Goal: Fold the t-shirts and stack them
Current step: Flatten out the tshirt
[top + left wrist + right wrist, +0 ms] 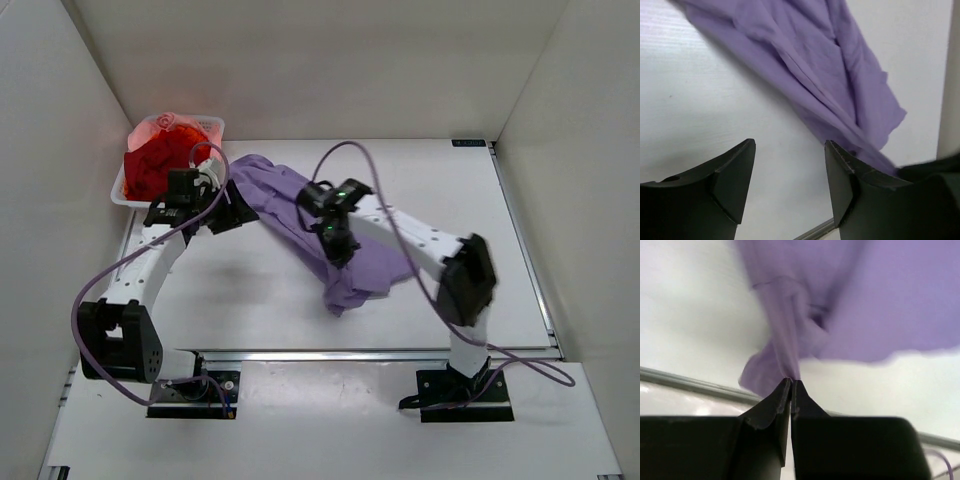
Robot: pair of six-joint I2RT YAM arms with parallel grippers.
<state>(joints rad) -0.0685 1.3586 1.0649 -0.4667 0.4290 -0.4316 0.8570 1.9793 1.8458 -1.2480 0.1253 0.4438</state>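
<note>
The soft lavender-purple cloth t-shirt (pixel 368 272) lay crumpled diagonally across the white desk (pixel 250 300), not yet flat. The right fingers (pixel 782 402) were clamped on a pinched ridge of it. The left fingers (pixel 735 170) stood apart over bare desk just beside its edge, holding nothing. The step looked like spreading before the first fold. Next, the left fingers would need an edge, so both arms could draw it flat.

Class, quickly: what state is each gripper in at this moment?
Left gripper: open, jaws apart, holding nothing.
Right gripper: closed on the crumpled lavender-purple cloth t-shirt.
</note>
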